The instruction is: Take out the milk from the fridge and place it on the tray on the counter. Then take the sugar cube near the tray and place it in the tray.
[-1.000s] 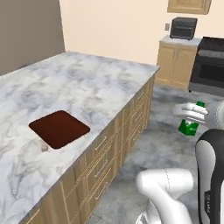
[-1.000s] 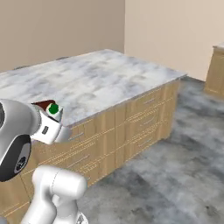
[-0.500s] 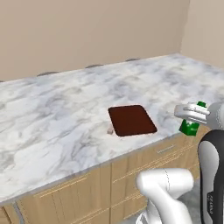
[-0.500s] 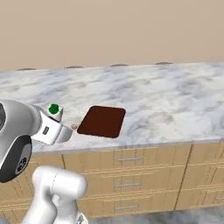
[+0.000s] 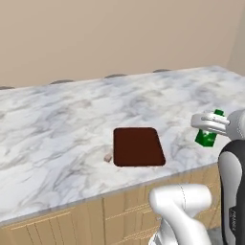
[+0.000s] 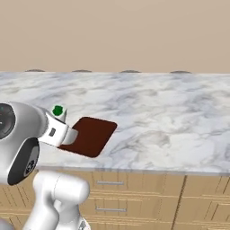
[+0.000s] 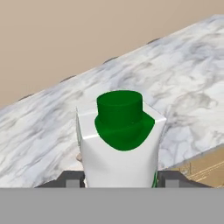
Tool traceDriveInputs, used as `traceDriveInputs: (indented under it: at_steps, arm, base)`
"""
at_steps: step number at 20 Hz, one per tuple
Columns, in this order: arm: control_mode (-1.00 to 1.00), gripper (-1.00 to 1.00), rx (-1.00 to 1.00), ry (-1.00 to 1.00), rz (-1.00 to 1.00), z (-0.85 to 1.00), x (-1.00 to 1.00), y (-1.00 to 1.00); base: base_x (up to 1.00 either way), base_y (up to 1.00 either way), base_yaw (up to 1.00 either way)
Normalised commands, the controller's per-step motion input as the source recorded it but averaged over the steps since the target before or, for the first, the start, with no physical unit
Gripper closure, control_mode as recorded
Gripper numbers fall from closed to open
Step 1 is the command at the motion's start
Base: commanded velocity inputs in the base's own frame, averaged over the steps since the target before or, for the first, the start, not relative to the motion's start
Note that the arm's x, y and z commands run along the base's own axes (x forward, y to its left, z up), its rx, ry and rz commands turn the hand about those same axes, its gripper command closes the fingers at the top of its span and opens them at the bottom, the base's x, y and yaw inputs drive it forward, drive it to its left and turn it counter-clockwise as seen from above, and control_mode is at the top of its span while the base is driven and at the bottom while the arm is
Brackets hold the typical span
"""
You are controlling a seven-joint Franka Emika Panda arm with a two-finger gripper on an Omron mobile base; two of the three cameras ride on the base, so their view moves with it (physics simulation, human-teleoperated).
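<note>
Marble counter (image 5: 57,124) bears one tray (image 5: 138,146) and one sugar cube (image 5: 108,157); the pincer (image 5: 209,125) grasps one milk (image 7: 119,140).

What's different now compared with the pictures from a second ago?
The base has driven round, so the cameras now face the counter square on instead of along its end; the kitchen range and far cabinets are gone from sight. That is the camera moving, not the things. Unchanged: the gripper still holds the milk, and the tray and sugar cube lie where they were.
</note>
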Motion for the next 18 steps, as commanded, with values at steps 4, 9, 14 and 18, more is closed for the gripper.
traceDriveInputs:
  at_steps: [4,9,14,18]
  arm:
    - [1.00,1.00,0.00,0.00,0.00,0.00,0.00,0.00]
    - [1.00,1.00,0.00,0.00,0.00,0.00,0.00,0.00]
    - [1.00,1.00,0.00,0.00,0.00,0.00,0.00,0.00]
    - [1.00,1.00,0.00,0.00,0.00,0.00,0.00,0.00]
  base:
    - [0.57,0.00,0.02]
    - [0.79,0.44,0.19]
    - [0.94,0.00,0.48]
    - [0.36,0.00,0.38]
